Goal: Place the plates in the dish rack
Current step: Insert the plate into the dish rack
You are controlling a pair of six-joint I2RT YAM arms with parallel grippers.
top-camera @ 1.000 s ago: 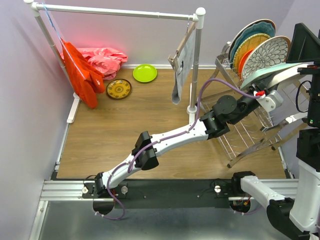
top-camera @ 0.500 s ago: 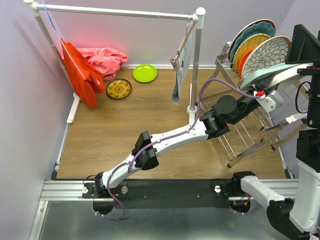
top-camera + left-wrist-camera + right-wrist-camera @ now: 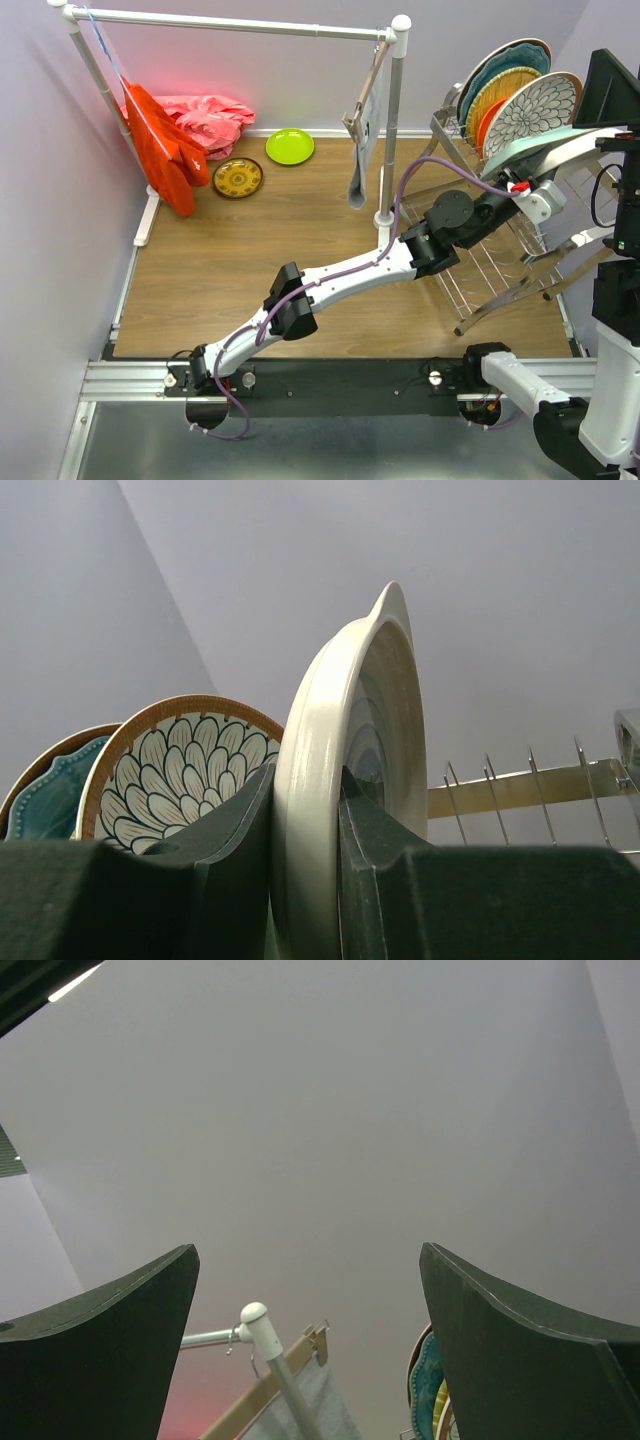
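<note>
My left gripper (image 3: 522,186) reaches over the dish rack (image 3: 497,255) at the right and is shut on the lower edge of the mint rectangular tray (image 3: 548,146). In the left wrist view the pale tray (image 3: 345,760) stands on edge between the jaws of the left gripper (image 3: 305,815). Behind it in the rack stand a brown-rimmed floral plate (image 3: 535,108), an orange plate (image 3: 486,122), a woven yellow plate (image 3: 496,90) and a teal scalloped plate (image 3: 505,60). A lime green plate (image 3: 290,146) and a yellow-brown patterned plate (image 3: 238,178) lie at the table's back left. My right gripper (image 3: 310,1300) points upward, open and empty.
A white pipe rail (image 3: 230,22) spans the back, with a grey cloth (image 3: 365,135) hanging near its right post (image 3: 393,120). A red cloth (image 3: 160,150) and a pink cloth (image 3: 210,115) hang and lie at the back left. Rack tines (image 3: 530,780) rise to the tray's right.
The hanging grey cloth has swung slightly. Both arms and the tray have stayed still.
</note>
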